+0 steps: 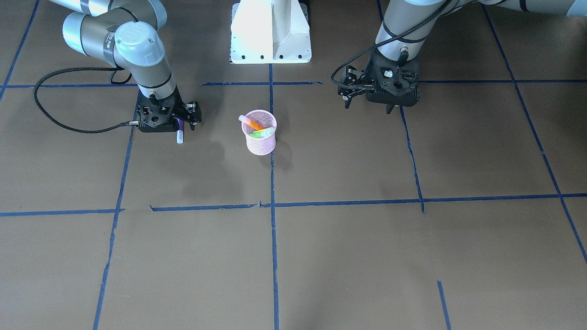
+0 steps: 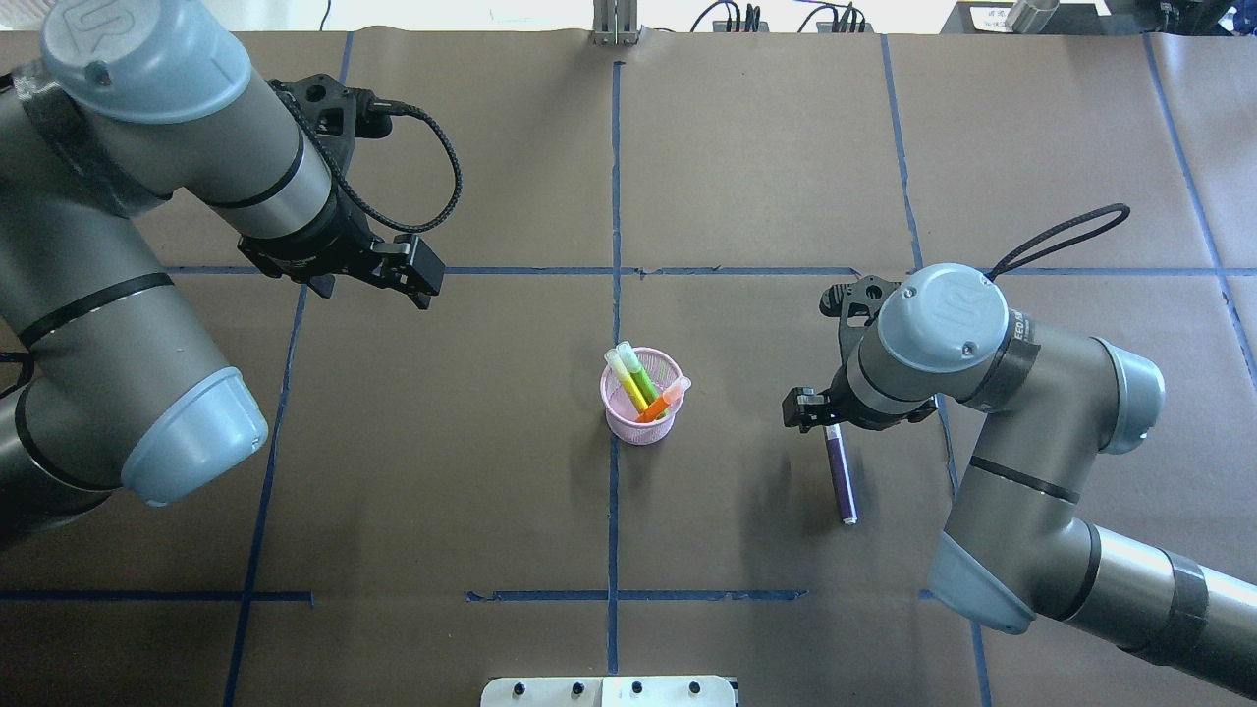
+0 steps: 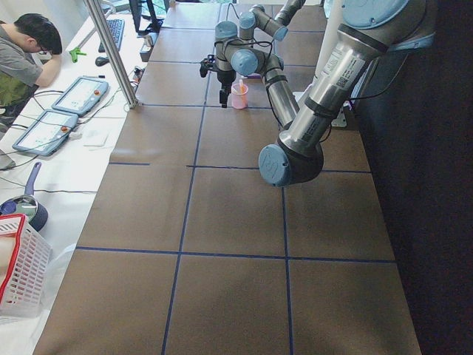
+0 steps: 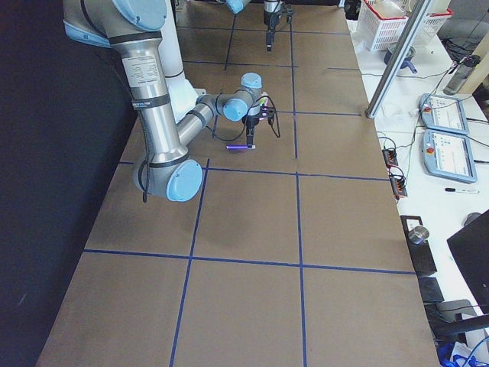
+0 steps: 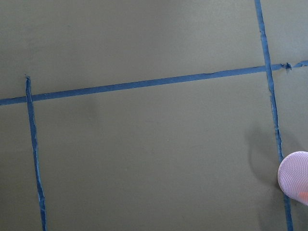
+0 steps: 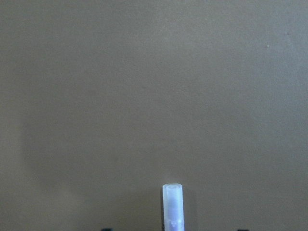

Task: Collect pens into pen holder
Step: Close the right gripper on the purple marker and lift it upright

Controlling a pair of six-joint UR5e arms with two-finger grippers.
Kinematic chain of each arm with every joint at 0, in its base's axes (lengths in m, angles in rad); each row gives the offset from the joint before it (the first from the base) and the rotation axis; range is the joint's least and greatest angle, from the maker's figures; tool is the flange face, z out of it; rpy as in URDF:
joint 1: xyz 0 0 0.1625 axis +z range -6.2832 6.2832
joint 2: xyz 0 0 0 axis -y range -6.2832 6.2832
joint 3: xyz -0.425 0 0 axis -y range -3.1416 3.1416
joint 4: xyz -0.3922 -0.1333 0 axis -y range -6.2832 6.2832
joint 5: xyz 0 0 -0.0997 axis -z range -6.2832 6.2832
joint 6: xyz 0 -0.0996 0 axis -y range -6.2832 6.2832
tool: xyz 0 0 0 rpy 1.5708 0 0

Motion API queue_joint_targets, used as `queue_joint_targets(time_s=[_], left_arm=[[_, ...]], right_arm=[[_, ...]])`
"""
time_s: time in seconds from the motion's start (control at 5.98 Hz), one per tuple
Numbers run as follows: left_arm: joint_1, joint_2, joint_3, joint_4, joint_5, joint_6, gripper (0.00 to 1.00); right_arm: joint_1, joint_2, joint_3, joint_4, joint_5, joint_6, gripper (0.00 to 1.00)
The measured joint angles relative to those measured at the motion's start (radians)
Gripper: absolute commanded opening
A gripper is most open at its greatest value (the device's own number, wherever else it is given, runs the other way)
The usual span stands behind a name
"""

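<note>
The pink mesh pen holder (image 1: 259, 140) (image 2: 628, 420) stands upright near the table's middle. The orange pen (image 1: 252, 123) (image 2: 661, 403) and the green pen (image 1: 263, 133) (image 2: 638, 379) lean inside it. The purple pen (image 2: 840, 473) (image 1: 179, 134) (image 4: 239, 146) lies flat on the table to the holder's right in the overhead view. My right gripper (image 2: 833, 428) is low over the pen's far end, jaws open on either side of it. The pen's pale cap (image 6: 173, 207) shows in the right wrist view. My left gripper (image 2: 324, 285) (image 1: 390, 107) hangs open and empty, away from the holder.
Blue tape lines cross the brown table cover. The white robot base (image 1: 270, 32) stands behind the holder. The holder's edge (image 5: 294, 178) shows at the right of the left wrist view. An operator sits at a side desk (image 3: 26, 52).
</note>
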Motion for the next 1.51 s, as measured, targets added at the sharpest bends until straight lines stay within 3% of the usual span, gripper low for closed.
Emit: queue_joint_targets(time_s=[0.33,1.0,1.17,1.34,1.51], left_arm=[[0.002,0.000,-0.001,0.000,0.001,-0.002,1.00],[0.003,0.000,0.000,0.000,0.002,-0.004,1.00],[0.003,0.000,-0.001,0.000,0.002,-0.004,1.00],[0.004,0.000,-0.001,0.000,0.002,-0.004,1.00],[0.004,0.000,-0.001,0.000,0.002,-0.004,1.00]], right_arm=[[-0.042,-0.033,-0.007,0.088,-0.030,0.025,0.83],[-0.064,-0.053,-0.009,0.086,-0.037,0.018,0.62],[-0.063,-0.058,-0.010,0.086,-0.037,0.014,0.43],[-0.063,-0.061,-0.010,0.086,-0.036,0.012,0.11],[-0.063,-0.060,-0.007,0.086,-0.034,0.012,0.00]])
